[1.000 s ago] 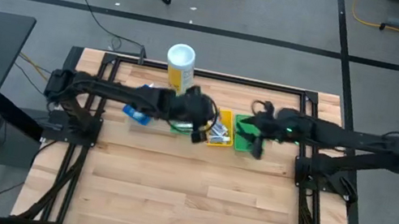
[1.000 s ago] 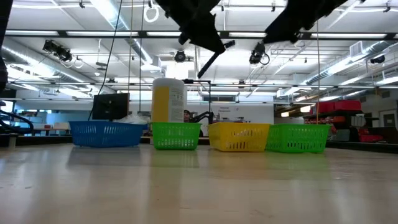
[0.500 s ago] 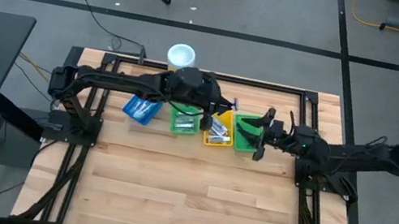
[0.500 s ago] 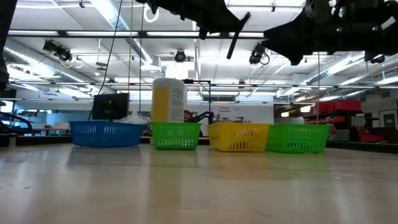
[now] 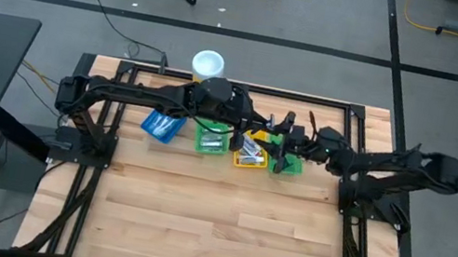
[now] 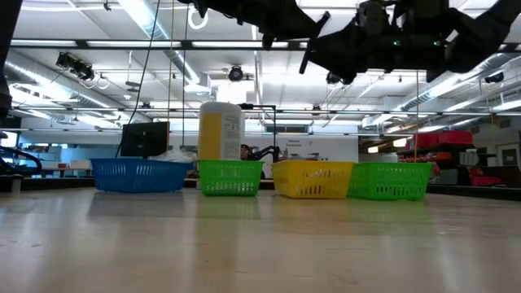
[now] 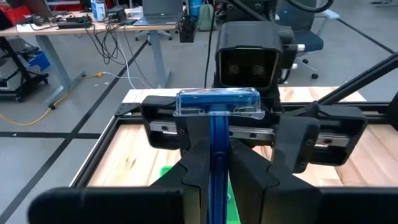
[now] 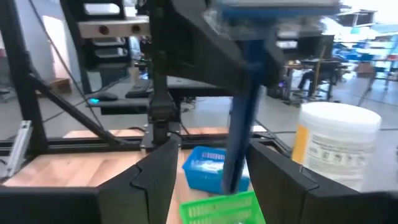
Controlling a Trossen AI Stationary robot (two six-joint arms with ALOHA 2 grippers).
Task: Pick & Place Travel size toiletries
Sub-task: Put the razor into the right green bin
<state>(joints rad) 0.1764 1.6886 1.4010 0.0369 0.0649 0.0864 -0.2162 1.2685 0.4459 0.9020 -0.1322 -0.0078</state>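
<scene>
Between left gripper (image 7: 214, 165) fingers, blue razor (image 7: 217, 109), handle partly hidden

blue razor (image 7: 215, 118) upright, prob. clear-capped, held aloft

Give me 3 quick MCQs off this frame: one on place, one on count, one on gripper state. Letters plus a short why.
1. Where do the two grippers meet?
A. Over the row of bins at the table's far side
B. Over the bare near half of the table
C. Off the table's left edge

2. How many plastic bins stand in the row?
A. Two
B. Four
C. Six

3. What is the left gripper doing?
A. Open and empty
B. Shut on a blue razor
C. Shut on the white canister

Answers:
1 A: the high view shows the left gripper and right gripper together above the yellow bin.
2 B: the low view shows a blue bin, a green bin, the yellow one and another green bin.
3 B: the left wrist view shows the blue razor clamped between its fingers.
</scene>
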